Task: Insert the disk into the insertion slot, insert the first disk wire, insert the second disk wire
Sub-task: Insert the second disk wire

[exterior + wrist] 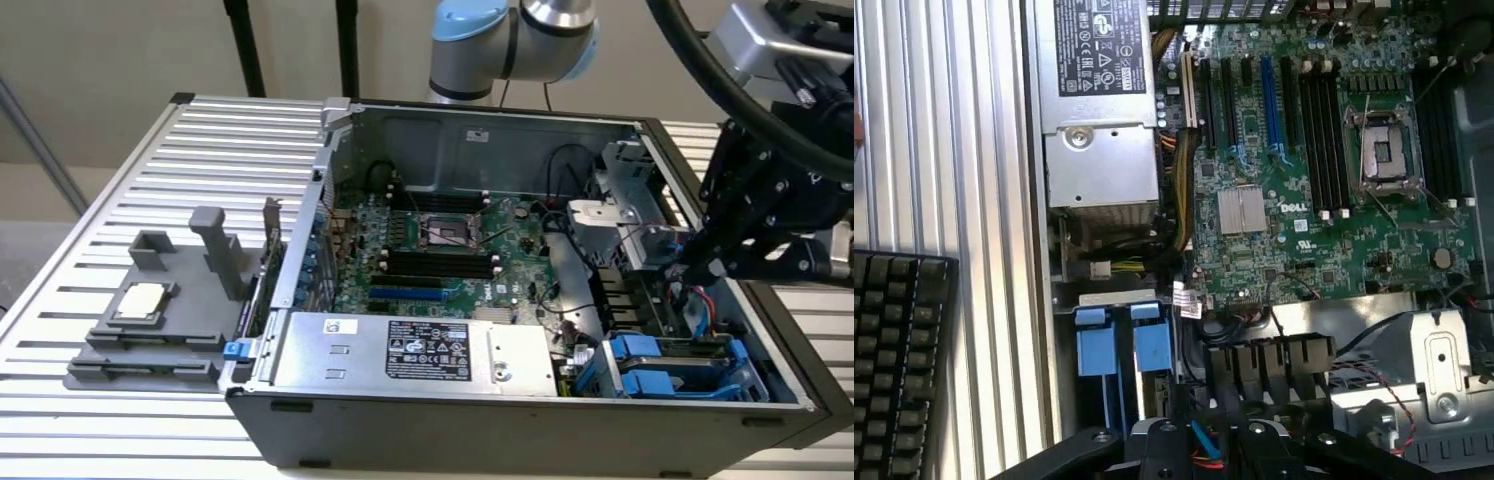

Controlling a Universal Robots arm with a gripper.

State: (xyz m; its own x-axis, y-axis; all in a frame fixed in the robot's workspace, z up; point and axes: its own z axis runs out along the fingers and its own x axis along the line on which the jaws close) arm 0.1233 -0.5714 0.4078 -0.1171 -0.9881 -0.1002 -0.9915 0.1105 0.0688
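The gripper (697, 268) is cut off at the exterior view's right edge and its tips sink among cables, so we barely make them out. From the wrist, its jaws look part open, with a blue wire (1199, 440) between them. The disk (663, 383) sits in the slot (751, 372), at the case's (534, 420) near right corner. We see its blue frame; its label is hidden.

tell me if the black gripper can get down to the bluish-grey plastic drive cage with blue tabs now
Probably yes: the black gripper hangs over the open grey metal computer case, close by the bluish-grey plastic drive cage, whose top is uncovered. Thin red and blue wires between them could snag.
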